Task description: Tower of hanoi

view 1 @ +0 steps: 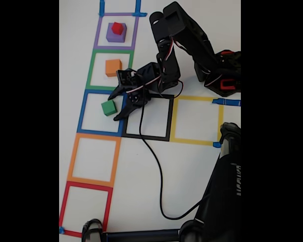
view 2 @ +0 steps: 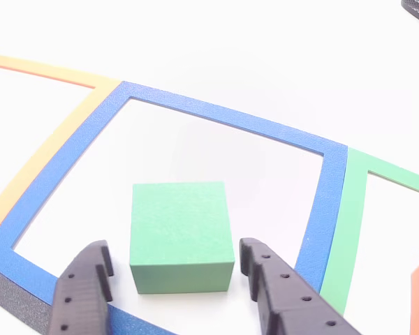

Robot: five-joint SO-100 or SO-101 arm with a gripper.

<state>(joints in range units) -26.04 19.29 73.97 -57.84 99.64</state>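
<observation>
We see the green cube (view 2: 181,236) resting inside the blue tape square (view 2: 216,118), just beyond our pincer (view 2: 174,269), whose fingers spread wide and hold nothing.

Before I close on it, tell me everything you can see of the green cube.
The green cube is a plain, matte block with sharp edges and no markings. It sits flat and upright on the white table, inside the blue tape square, near that square's right side in the fixed view. Nothing is stacked on it. The end effector is open, its two black fingers flanking the cube with small gaps on both sides, so only the table touches it.
</observation>
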